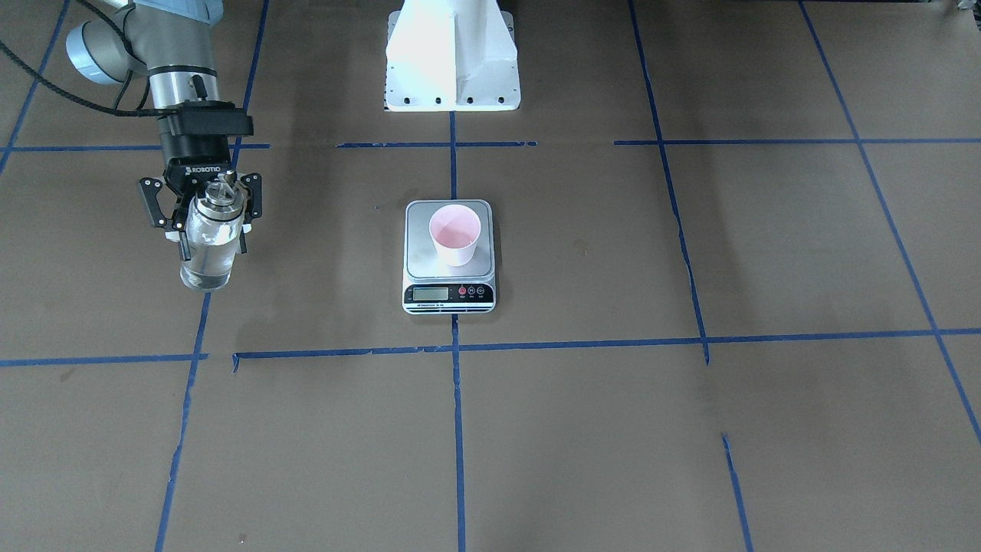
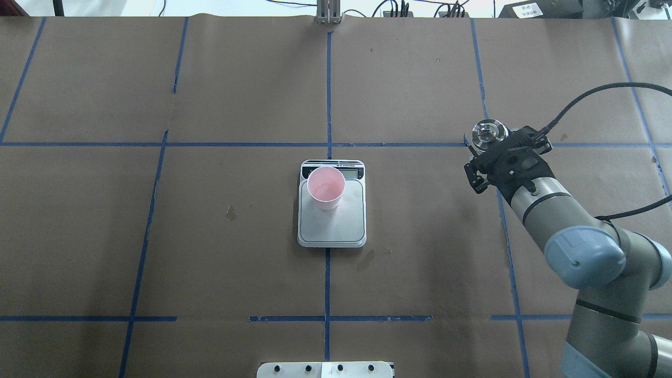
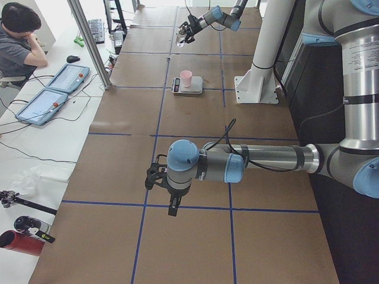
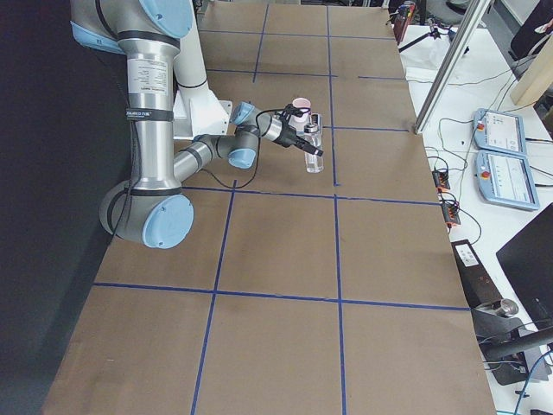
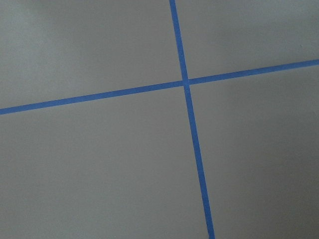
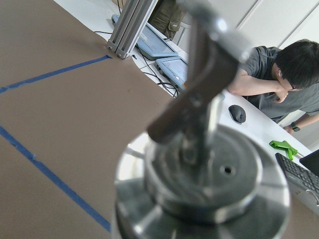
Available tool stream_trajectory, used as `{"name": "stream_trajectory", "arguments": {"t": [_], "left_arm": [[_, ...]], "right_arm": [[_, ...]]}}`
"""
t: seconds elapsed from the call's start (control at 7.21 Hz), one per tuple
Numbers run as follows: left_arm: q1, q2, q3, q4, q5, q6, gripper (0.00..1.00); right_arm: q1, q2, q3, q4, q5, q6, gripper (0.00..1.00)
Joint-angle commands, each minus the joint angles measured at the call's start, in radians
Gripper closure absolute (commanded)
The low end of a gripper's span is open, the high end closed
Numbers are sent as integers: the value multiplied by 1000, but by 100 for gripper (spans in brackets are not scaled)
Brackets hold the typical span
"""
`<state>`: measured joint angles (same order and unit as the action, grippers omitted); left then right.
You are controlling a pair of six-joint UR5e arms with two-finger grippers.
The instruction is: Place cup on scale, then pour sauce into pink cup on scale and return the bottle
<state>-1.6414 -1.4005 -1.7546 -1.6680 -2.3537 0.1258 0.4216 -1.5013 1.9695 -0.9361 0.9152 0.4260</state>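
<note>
The table (image 1: 690,429) carries only the scale and its load in mid-frame of the front view. The right arm (image 2: 577,236) reaches in from the lower right of the overhead view, and its wrist is tilted well off vertical so that the bottle is held upright and nothing spills. The left arm (image 3: 266,158) lies low in the foreground of the left side view, probably parked clear of the pour. The left gripper (image 3: 154,177) has its jaws wide open.

The scale (image 1: 421,261) lies flat with its display toward the bottom of the front view. At the left of that view, well apart from the scale, the right gripper (image 1: 213,239) appears clenched around the bottle (image 1: 208,257) just under its cap (image 6: 209,179), which leaves the spout free. The cup (image 1: 455,234) stands upright on the plate, mouth open for pouring. The sauce (image 1: 204,274) shows faintly low in the glass, but I cannot tell whether any is in the cup.
</note>
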Motion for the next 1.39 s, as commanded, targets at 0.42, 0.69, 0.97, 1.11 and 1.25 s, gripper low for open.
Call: {"name": "stream_trajectory", "arguments": {"t": [0.42, 0.69, 0.97, 1.11, 1.25], "left_arm": [[0, 0, -2, 1, 1, 2, 0], [0, 2, -2, 2, 1, 2, 0], [0, 2, -2, 2, 1, 2, 0], [0, 2, -2, 2, 1, 2, 0], [0, 2, -2, 1, 1, 2, 0]], "right_arm": [[-174, 461, -137, -752, -295, -223, 100], [-190, 530, -262, -785, -386, -321, 100], [-188, 541, -296, -787, -398, -389, 100], [-188, 535, -294, -818, -429, -423, 100], [-184, 535, -285, -826, -441, -447, 100]]}}
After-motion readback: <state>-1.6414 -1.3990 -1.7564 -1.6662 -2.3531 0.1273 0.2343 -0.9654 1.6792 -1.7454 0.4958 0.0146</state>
